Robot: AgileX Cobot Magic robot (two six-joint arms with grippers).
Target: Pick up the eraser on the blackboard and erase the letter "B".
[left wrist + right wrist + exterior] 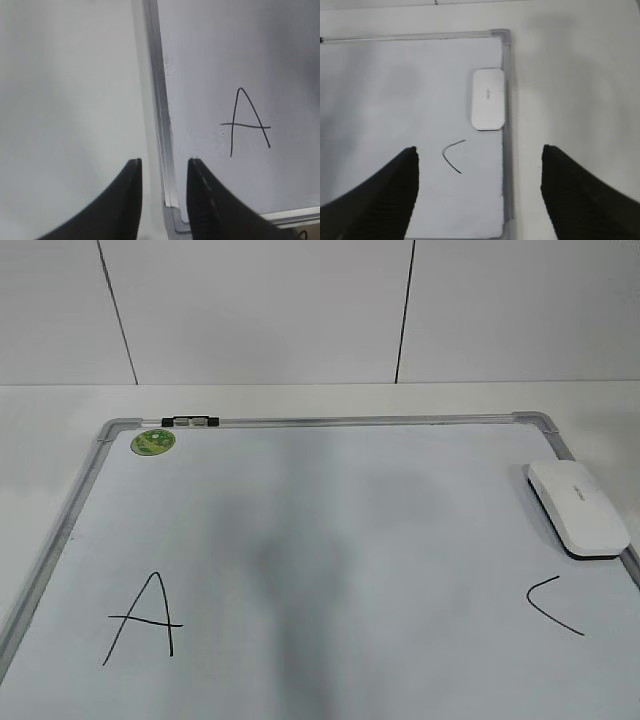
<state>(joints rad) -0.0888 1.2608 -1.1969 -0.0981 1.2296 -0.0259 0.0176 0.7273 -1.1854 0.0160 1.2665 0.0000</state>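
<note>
The blackboard is a pale whiteboard with a grey frame, lying flat on the table. The white eraser lies on its right edge, and also shows in the right wrist view. No letter "B" shows; a faint grey reflection or shadow runs down the board's middle. My left gripper is open and empty above the board's left frame, near a corner. My right gripper is wide open and empty above the board's near right corner, short of the eraser. Neither gripper shows in the exterior view.
A black "A" is at the board's left, also in the left wrist view. A black "C" is at the right, below the eraser. A marker and a green sticker sit at the far left corner.
</note>
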